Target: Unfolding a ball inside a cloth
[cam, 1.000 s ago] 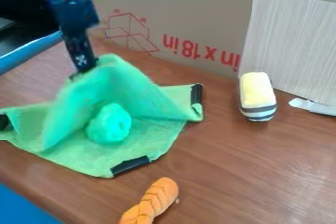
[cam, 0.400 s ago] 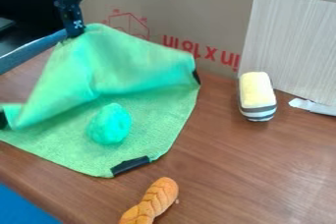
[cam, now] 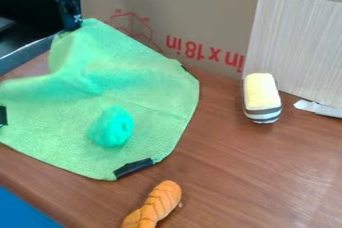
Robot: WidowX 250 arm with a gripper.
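The black gripper (cam: 71, 28) is at the upper left, shut on the far corner of the green cloth (cam: 150, 119) and holding it raised above the table. From that corner the cloth slopes down and lies spread over the table's left side, with black patches at its near and left corners. On its flat middle part rests the teal-green ball (cam: 111, 127), uncovered and in plain sight.
An orange braided toy (cam: 155, 205) lies in front of the cloth. To the right are a yellow and striped block (cam: 261, 98) and a white strip (cam: 318, 108). A cardboard wall (cam: 194, 12) borders the back of the wooden table (cam: 247, 172).
The gripper has moved farther back and slightly left with the cloth corner. The cloth's folded part has drawn back from the ball and opened out toward the rear; the ball has stayed in place.
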